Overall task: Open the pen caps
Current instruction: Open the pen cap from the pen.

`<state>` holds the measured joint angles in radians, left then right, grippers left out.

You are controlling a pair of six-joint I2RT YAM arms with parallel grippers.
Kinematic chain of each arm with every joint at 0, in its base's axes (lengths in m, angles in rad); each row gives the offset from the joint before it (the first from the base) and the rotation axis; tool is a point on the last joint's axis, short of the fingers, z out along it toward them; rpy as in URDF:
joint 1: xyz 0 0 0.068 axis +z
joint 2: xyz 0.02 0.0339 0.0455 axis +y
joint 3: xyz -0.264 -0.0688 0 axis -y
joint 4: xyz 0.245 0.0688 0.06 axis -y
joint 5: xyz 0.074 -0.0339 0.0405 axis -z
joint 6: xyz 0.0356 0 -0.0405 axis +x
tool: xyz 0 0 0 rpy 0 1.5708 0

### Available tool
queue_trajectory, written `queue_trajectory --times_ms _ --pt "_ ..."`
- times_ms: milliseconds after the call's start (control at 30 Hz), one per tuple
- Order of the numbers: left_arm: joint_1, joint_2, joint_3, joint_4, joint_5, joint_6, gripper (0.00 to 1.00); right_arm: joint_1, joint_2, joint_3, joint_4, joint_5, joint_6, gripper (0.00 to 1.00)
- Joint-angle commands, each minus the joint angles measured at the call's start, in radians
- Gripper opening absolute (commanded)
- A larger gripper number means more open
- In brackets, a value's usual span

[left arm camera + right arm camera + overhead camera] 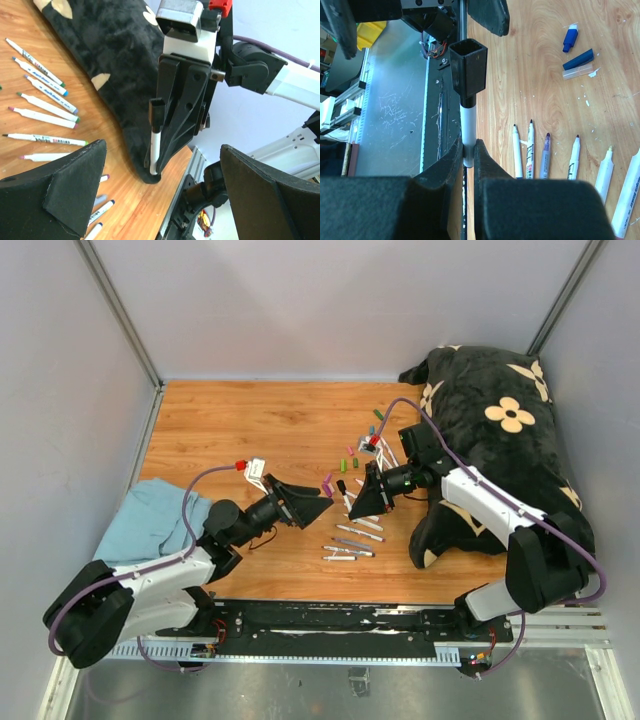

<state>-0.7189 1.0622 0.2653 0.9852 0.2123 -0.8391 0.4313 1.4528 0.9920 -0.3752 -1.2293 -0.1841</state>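
Note:
My right gripper is shut on the white barrel of a pen and holds it above the wooden table. The pen's black square cap is on and points toward my left gripper. That gripper is open, its wide pads on either side of the view, a short way from the cap and touching nothing. Loose pen caps lie on the wood: blue ones, green, purple and pink ones.
Several uncapped pens lie in rows near the front edge. A black flowered cushion fills the right side. A light blue cloth lies at the left. The metal rail runs along the table's near edge.

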Motion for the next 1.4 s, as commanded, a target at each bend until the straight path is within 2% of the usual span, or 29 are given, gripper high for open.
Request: queue_trajectory --times_ms 0,167,533,667,733,867,1000,1133,1233,1267,1300,1367 --pt "0.009 0.018 0.054 -0.029 -0.029 0.015 0.99 0.014 0.009 0.037 -0.024 -0.016 -0.023 0.01" --pt "0.001 0.022 0.071 -0.061 -0.088 0.019 0.97 0.017 0.012 0.037 -0.024 -0.013 -0.023 0.01" --pt "-0.081 0.065 0.203 -0.292 -0.289 0.092 0.96 0.024 0.023 0.045 -0.037 -0.005 -0.035 0.01" --pt "-0.099 0.099 0.235 -0.299 -0.289 0.086 0.9 0.024 0.022 0.043 -0.036 0.003 -0.035 0.01" --pt "-0.116 0.118 0.247 -0.298 -0.288 0.083 0.83 0.024 0.022 0.044 -0.037 0.01 -0.035 0.01" --pt "-0.13 0.145 0.261 -0.295 -0.269 0.066 0.6 0.025 0.027 0.047 -0.041 0.019 -0.035 0.01" --pt "-0.132 0.153 0.264 -0.293 -0.265 0.061 0.47 0.026 0.026 0.048 -0.044 0.02 -0.037 0.01" --pt "-0.132 0.151 0.265 -0.294 -0.257 0.062 0.24 0.029 0.026 0.048 -0.048 0.026 -0.04 0.01" --pt "-0.132 0.151 0.266 -0.292 -0.253 0.064 0.11 0.034 0.026 0.051 -0.055 0.032 -0.052 0.02" --pt "-0.132 0.15 0.265 -0.291 -0.25 0.063 0.07 0.035 0.025 0.05 -0.057 0.033 -0.055 0.05" --pt "-0.132 0.15 0.261 -0.284 -0.245 0.062 0.02 0.036 0.024 0.05 -0.056 0.032 -0.054 0.13" --pt "-0.133 0.146 0.248 -0.256 -0.236 0.051 0.0 0.036 0.018 0.051 -0.054 0.032 -0.051 0.29"
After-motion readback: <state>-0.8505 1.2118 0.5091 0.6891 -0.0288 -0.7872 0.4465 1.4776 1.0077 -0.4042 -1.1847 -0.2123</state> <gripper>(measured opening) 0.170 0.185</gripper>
